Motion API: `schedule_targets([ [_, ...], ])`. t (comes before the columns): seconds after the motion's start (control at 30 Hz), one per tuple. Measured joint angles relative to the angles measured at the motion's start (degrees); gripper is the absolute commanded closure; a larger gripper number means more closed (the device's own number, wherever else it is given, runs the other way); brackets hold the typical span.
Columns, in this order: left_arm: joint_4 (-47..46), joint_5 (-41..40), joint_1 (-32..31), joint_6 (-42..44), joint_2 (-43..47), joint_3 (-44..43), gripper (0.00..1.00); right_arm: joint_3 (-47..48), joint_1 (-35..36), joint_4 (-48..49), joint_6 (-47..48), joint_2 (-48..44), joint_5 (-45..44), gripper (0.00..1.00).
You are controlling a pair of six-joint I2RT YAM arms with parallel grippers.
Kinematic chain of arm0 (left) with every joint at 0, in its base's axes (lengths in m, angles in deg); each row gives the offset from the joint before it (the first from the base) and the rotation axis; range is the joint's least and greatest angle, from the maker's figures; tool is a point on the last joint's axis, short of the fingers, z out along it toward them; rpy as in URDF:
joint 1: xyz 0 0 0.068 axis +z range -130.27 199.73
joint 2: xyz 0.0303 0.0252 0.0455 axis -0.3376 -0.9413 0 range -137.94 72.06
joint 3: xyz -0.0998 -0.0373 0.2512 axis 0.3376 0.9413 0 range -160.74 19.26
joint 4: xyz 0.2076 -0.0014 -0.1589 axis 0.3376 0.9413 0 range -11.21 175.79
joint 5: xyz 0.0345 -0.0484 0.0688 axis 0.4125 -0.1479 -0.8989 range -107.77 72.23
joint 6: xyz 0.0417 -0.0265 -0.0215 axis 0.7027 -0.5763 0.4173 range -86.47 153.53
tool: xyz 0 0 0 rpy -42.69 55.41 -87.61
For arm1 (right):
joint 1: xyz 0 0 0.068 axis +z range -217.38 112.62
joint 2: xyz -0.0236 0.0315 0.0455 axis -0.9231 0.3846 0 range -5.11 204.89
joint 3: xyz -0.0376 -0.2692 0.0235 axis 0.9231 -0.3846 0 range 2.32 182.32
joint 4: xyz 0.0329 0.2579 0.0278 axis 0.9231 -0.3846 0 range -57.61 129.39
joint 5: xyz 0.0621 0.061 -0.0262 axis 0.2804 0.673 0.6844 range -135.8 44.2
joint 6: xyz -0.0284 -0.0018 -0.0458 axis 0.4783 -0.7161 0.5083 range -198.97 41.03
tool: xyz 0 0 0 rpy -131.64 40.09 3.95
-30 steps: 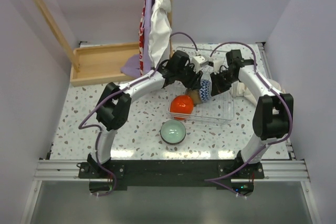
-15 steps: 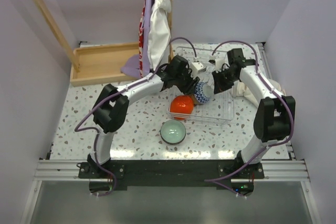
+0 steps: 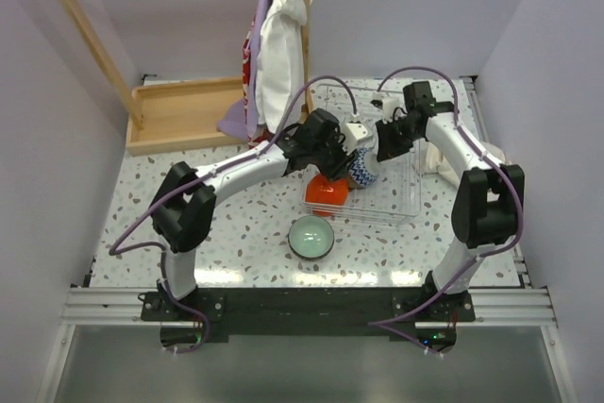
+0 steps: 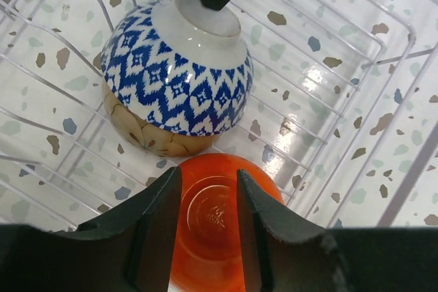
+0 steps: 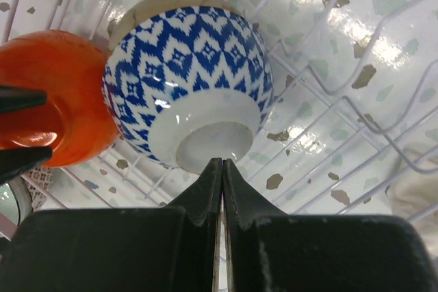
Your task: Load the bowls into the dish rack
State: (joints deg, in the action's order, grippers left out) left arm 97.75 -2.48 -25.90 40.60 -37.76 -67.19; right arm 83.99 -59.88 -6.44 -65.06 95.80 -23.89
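Note:
The white wire dish rack (image 3: 408, 203) stands right of centre. In it, a blue-and-white patterned bowl (image 3: 364, 170) lies tilted, foot up, over a tan bowl (image 4: 147, 135). A glossy orange-red bowl (image 3: 324, 192) sits upside down at the rack's left front. A pale mint bowl (image 3: 310, 236) sits on the table in front of the rack. My left gripper (image 4: 207, 177) is open just above the orange bowl (image 4: 219, 223), whose foot shows between the fingers. My right gripper (image 5: 222, 162) is shut, its tips touching the patterned bowl's (image 5: 188, 80) white foot.
A wooden tray (image 3: 179, 115) lies at the back left. A cloth (image 3: 278, 44) hangs from a wooden frame behind the rack, over the left arm. A white object (image 3: 430, 163) stands against the rack's right side. Rack tines (image 5: 328, 87) rise around the bowls.
My left gripper has drawn back left from the patterned bowl and is now above the orange bowl. The patterned bowl has settled lower onto the tan bowl. My right gripper shifted slightly back.

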Motion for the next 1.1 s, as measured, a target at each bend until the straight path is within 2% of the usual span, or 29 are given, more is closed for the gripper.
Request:
schedule_targets([
  [0.27, 0.0, -0.5, -2.1, -0.2, 5.7, 0.3, 0.58, 3.2, 3.3, 0.2, -0.1, 3.8, 0.4, 0.96],
  [0.57, 0.1, -0.8, -3.5, 0.1, 8.2, 4.5, 0.58, 6.1, 6.4, 0.7, -0.7, 5.5, 0.2, 0.95],
  [0.9, 0.5, -2.3, -4.0, 1.8, 9.2, 4.7, 0.58, 9.9, 9.5, 1.9, -1.1, 8.4, -0.2, 0.95],
  [1.1, 2.6, -3.4, -4.1, 4.4, 12.9, 5.1, 0.56, 10.9, 11.8, 1.7, -0.9, 9.4, -0.9, 0.97],
])
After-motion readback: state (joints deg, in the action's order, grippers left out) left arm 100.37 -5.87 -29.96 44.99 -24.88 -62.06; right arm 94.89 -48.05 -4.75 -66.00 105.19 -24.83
